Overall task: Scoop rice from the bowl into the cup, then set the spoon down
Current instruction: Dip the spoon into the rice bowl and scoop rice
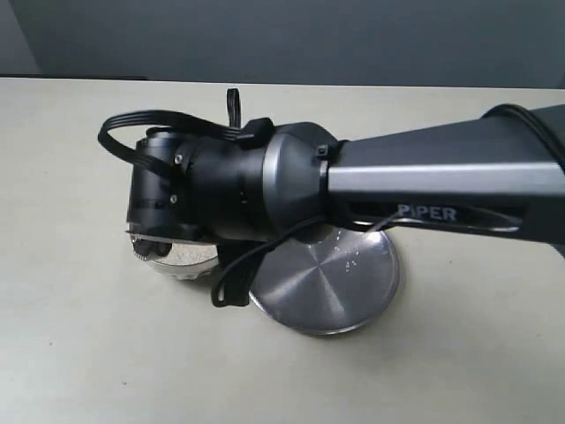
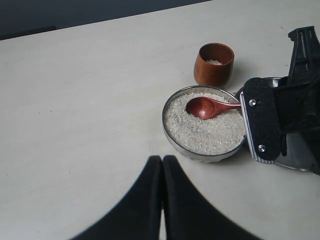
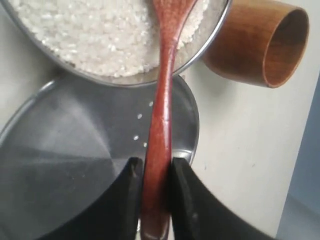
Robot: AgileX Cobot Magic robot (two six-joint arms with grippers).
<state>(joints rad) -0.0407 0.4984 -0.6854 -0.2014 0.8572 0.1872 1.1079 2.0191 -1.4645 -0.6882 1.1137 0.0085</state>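
Note:
The steel bowl (image 2: 200, 155) holds a heap of white rice (image 2: 210, 134). The reddish-brown spoon (image 2: 202, 107) lies with its oval bowl resting on the rice, and its handle (image 3: 161, 115) crosses the bowl's rim (image 3: 200, 47). My right gripper (image 3: 156, 167) is shut on the handle's end, above the flat steel plate (image 3: 75, 150). Just beyond the bowl stands the brown cup (image 2: 214, 65), upright, with a little rice at its bottom. My left gripper (image 2: 162, 161) hovers short of the bowl, shut and holding nothing. In the exterior view the right arm (image 1: 265, 181) hides most of the bowl (image 1: 181, 262).
The steel plate (image 1: 327, 287) lies right beside the bowl, with a few stray grains (image 3: 136, 137) on it. The pale tabletop (image 2: 75, 100) spreads wide around the group. A dark wall (image 1: 282, 35) runs behind the table's far edge.

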